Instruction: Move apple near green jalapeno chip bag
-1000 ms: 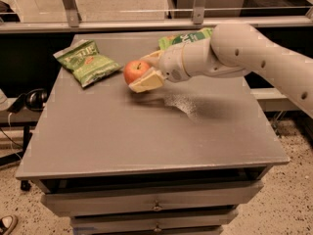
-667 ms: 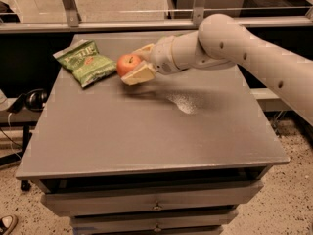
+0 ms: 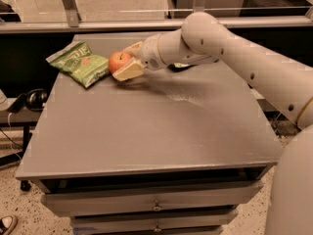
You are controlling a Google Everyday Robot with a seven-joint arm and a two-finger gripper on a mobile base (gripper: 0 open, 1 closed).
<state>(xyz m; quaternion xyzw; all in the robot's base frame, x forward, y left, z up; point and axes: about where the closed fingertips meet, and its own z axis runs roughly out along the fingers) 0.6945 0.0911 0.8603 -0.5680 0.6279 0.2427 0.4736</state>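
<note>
One apple [image 3: 118, 61], we see it loose in the opening end effector [image 3: 125, 62], over the desk's [image 3: 146, 131] far left part, just beside the green jalapeno chip bag [image 3: 80, 63], the arm [image 3: 234, 58] stretched across behind

The red-orange apple [image 3: 118, 61] sits loose in the opening pincer [image 3: 124, 62], just beside the crinkly green jalapeno chip bag [image 3: 78, 64] lying flat on the worktop [image 3: 146, 126].

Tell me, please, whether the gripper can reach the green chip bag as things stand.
Probably yes: the gripper, opening around the apple, hangs just beside the green jalapeno chip bag, nothing between them.
</note>
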